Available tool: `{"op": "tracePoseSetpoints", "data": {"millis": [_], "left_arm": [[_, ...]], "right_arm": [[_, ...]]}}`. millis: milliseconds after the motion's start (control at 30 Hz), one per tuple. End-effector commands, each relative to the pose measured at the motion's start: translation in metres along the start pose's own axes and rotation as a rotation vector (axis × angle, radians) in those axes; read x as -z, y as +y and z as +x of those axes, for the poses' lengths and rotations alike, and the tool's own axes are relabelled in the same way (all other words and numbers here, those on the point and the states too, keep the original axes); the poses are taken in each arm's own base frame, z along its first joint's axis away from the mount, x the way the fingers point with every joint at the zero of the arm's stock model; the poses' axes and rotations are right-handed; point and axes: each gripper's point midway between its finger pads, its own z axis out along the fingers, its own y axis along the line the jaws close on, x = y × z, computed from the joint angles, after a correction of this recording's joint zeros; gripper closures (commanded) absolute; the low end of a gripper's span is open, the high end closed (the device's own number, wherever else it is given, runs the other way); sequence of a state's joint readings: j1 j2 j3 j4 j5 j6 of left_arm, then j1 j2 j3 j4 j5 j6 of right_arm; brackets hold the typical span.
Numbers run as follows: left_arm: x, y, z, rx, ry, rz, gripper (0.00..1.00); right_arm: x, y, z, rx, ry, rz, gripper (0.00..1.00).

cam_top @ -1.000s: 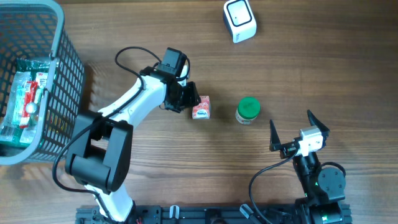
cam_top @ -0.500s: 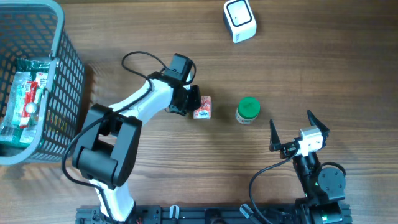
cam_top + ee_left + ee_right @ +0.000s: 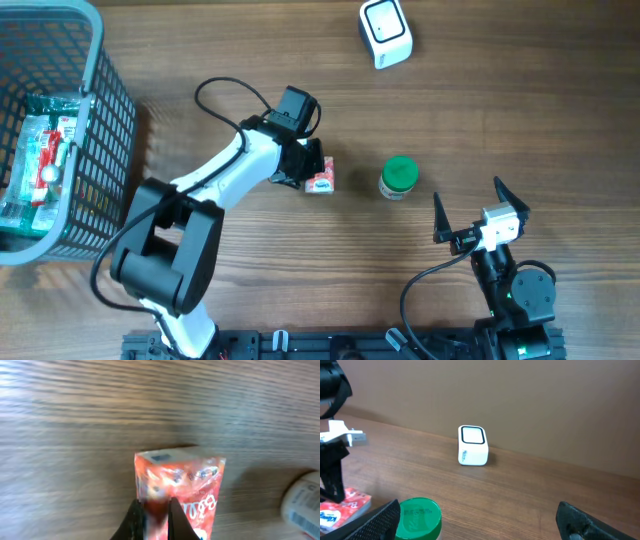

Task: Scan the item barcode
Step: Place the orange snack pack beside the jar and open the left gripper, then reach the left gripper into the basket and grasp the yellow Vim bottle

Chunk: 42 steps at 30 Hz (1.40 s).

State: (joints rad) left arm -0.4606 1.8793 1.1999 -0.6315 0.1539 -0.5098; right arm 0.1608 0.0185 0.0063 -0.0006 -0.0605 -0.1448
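**A:** Over the last second, the left tool has brought its jaws, apart before, together over the red packet.

**B:** Really clamped, not just touching?

**A:** Not clamped. The wrist view shows both fingers shut together over the packet, with no red wrapper squeezed between them. The packet seems to lie flat on the desk.

**B:** Why might it be grabbed by the end?

**A:** My guess is that an end grip would leave the broad faces uncovered, so whichever one carries the barcode can be turned outward. I can't make out a barcode from here.

**B:** What's around it?

**A:** A green-lidded jar stands near its right, apart from it. The scanner sits well beyond, at the far edge, so the packet likely has to be carried past the jar to reach it.

**B:** And the other arm?

**A:** The right tool hangs at the near right with its jaws wide and nothing in them, well clear of the route. The basket, with goods inside, stays at the far left.
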Motion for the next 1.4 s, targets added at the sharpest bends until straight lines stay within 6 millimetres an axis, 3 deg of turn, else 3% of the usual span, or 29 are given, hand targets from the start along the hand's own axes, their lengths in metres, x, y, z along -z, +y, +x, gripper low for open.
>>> {"op": "tracePoseSetpoints", "data": {"millis": [0,100,233,433,633,733,800,833,900,933,967,1033,1067,1167,1367], "left_arm": [[0.012,0.008,-0.004,-0.042,-0.074,-0.115,0.96],[0.014,0.013,-0.002,-0.074,-0.103,-0.201,0.96],[0.038,0.017,-0.009,-0.136,-0.165,-0.365,0.96],[0.058,-0.002,-0.012,-0.284,-0.299,-0.514,0.96],[0.070,-0.018,-0.011,-0.327,-0.339,-0.529,0.93],[0.116,-0.021,-0.038,-0.263,-0.376,-0.514,0.84],[0.165,-0.022,-0.065,-0.224,-0.433,-0.491,0.57],[0.195,-0.020,-0.081,-0.192,-0.477,-0.474,0.50],[0.256,-0.006,-0.110,-0.125,-0.573,-0.451,0.33],[0.284,0.005,-0.122,-0.109,-0.616,-0.454,0.15],[0.310,0.019,-0.133,-0.099,-0.658,-0.465,0.05],[0.361,0.064,-0.153,-0.106,-0.718,-0.539,0.00],[0.372,0.082,-0.157,-0.089,-0.726,-0.568,0.00],[0.383,0.144,-0.159,-0.056,-0.662,-0.615,0.00],[0.373,0.223,-0.141,0.113,-0.541,-0.441,0.00]], "right_arm": [[0.000,0.001,-0.001,0.012,-0.006,-0.010,0.00],[0.000,0.001,-0.001,0.012,-0.006,-0.010,0.00],[0.000,0.001,-0.001,0.012,-0.006,-0.010,0.00],[0.000,0.001,-0.001,0.012,-0.006,-0.010,0.00],[0.000,0.001,-0.001,0.012,-0.006,-0.010,0.00],[0.000,0.001,-0.001,0.012,-0.006,-0.010,0.00],[0.000,0.001,-0.001,0.012,-0.006,-0.010,0.00],[0.000,0.001,-0.001,0.012,-0.006,-0.010,0.01],[0.000,0.001,-0.001,0.012,-0.006,-0.010,0.00],[0.000,0.001,-0.001,0.012,-0.006,-0.010,0.00],[0.000,0.001,-0.001,0.012,-0.006,-0.010,0.01],[0.000,0.001,-0.001,0.012,-0.006,-0.010,0.00],[0.000,0.001,-0.001,0.012,-0.006,-0.010,0.00],[0.000,0.001,-0.001,0.012,-0.006,-0.010,0.00],[0.000,0.001,-0.001,0.012,-0.006,-0.010,0.00]]}}
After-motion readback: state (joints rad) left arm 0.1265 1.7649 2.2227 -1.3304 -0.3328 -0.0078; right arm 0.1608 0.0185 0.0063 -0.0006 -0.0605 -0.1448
